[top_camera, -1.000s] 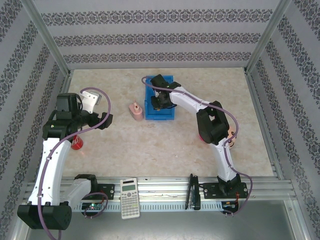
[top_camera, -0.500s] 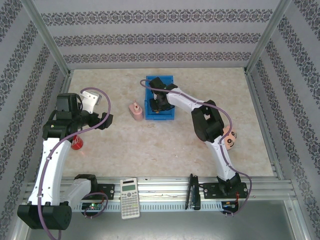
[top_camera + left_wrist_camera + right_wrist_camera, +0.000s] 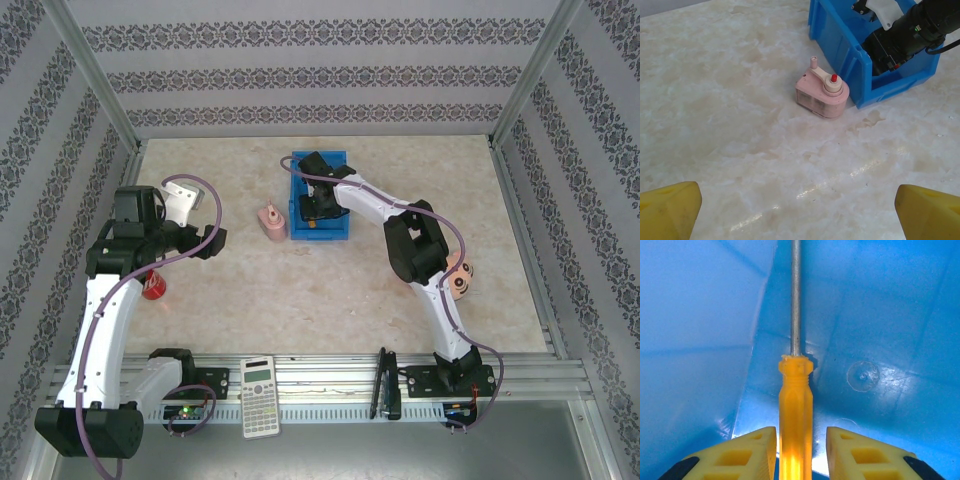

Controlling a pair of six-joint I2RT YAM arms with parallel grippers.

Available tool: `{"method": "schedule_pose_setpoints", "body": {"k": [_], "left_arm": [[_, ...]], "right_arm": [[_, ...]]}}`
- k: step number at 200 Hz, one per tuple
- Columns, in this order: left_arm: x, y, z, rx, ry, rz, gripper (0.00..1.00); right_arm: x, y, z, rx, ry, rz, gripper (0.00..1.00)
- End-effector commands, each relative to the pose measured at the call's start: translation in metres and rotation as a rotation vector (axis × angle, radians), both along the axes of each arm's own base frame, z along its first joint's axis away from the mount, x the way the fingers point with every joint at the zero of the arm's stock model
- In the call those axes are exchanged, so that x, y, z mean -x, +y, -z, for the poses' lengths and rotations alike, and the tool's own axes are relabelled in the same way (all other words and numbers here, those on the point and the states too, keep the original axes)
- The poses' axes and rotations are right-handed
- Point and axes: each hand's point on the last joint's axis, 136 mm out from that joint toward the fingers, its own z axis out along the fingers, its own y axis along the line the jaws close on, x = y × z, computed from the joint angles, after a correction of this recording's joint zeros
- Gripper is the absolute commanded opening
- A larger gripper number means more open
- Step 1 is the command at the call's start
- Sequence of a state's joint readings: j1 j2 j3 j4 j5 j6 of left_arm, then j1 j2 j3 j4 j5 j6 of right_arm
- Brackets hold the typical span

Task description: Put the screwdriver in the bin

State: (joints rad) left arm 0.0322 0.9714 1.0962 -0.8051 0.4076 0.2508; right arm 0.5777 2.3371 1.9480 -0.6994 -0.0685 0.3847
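Now my right end effector (image 3: 801, 435) sits narrowly parted astride the screwdriver (image 3: 795, 390), slim gaps either side; it lies on the bin (image 3: 880, 315) floor, shaft running toward the frame's top

Since a second ago the right arm's elbow (image 3: 412, 243) has swung toward 11 o'clock, uncovering a peach round object (image 3: 459, 280) on the desk (image 3: 300, 300), while the right tool (image 3: 314, 207) has sunk slightly lower inside the bin (image 3: 336, 233).
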Motion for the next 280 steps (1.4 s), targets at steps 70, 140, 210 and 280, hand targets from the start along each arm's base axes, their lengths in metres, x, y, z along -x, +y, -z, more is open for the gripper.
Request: {"method": "schedule_pose_setpoints", "body": {"k": [70, 140, 210, 280], "left_arm": [[-0.006, -0.005, 0.002, 0.033, 0.033, -0.002, 0.99], [-0.062, 0.007, 0.028, 0.04, 0.02, -0.117, 0.99], [-0.105, 0.041, 0.078, -0.005, 0.015, -0.369, 0.99], [-0.098, 0.048, 0.104, -0.003, -0.122, -0.404, 0.99]], "right_arm": [[-0.009, -0.015, -0.111, -0.018, -0.201, 0.003, 0.37], [0.039, -0.048, -0.23, -0.121, -0.509, -0.014, 0.48], [0.101, -0.141, -0.232, -0.055, -0.777, 0.063, 0.72], [0.105, -0.213, -0.194, -0.017, -0.798, 0.275, 0.8]]}}
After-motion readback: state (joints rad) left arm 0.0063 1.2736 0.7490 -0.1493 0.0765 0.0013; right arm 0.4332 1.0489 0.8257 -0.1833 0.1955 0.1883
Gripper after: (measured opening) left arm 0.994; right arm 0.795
